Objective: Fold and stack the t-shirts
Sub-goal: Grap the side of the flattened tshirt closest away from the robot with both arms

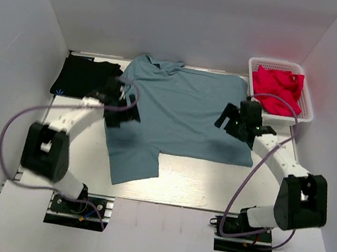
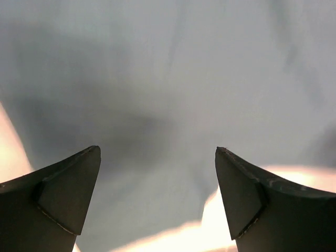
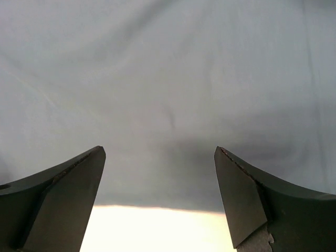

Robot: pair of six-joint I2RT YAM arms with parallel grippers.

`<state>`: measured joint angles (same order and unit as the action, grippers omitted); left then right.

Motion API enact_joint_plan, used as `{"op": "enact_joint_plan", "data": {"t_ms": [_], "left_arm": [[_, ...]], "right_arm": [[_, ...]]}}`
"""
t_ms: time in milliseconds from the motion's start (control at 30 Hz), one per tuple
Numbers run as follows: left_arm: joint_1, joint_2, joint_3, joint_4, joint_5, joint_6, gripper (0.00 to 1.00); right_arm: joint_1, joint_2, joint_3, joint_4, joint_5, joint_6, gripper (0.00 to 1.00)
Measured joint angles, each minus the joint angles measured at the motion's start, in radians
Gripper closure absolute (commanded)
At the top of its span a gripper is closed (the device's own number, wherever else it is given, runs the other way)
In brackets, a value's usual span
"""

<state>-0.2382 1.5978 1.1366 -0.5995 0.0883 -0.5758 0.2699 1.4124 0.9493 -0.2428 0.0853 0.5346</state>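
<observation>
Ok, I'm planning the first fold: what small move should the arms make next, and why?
Probably lower the left gripper and right gripper onto the blue-grey t-shirt and pinch its edges: it lies spread, unfolded, and both hang open above its edges, holding nothing.

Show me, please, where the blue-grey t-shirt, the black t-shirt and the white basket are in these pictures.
blue-grey t-shirt [image 1: 190, 110], top external view, middle of its body.
black t-shirt [image 1: 84, 75], top external view, middle of the cloth.
white basket [image 1: 279, 62], top external view, its far rim.
</observation>
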Motion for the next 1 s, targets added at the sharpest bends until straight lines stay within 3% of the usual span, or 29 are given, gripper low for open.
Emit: {"op": "enact_joint_plan", "data": {"t_ms": [133, 333, 433, 533, 667, 833, 1000], "left_arm": [[-0.067, -0.259, -0.263, -0.068, -0.003, -0.097, 0.0], [-0.091, -0.513, -0.507, -0.254, -0.009, -0.238, 0.0], [-0.114, -0.562, -0.551, -0.315, -0.002, -0.287, 0.0], [-0.134, -0.511, -0.563, -0.328, -0.001, -0.327, 0.04], [-0.151, -0.407, -0.59, -0.289, 0.0, -0.354, 0.18], [-0.163, -0.369, -0.594, -0.29, 0.036, -0.375, 0.56], [-0.164, -0.374, -0.617, -0.249, 0.098, -0.383, 0.69]], "right_arm": [[0.0, -0.058, -0.106, 0.002, -0.009, 0.017, 0.1], [-0.002, -0.126, -0.171, 0.016, -0.001, 0.047, 0.1], [-0.002, -0.131, -0.189, 0.038, 0.006, 0.071, 0.1], [-0.002, -0.127, -0.204, 0.043, 0.005, 0.091, 0.1], [-0.005, -0.108, -0.208, 0.047, -0.003, 0.112, 0.1], [-0.008, -0.101, -0.208, 0.048, 0.01, 0.119, 0.1], [-0.017, -0.112, -0.216, 0.035, 0.057, 0.126, 0.1]]}}
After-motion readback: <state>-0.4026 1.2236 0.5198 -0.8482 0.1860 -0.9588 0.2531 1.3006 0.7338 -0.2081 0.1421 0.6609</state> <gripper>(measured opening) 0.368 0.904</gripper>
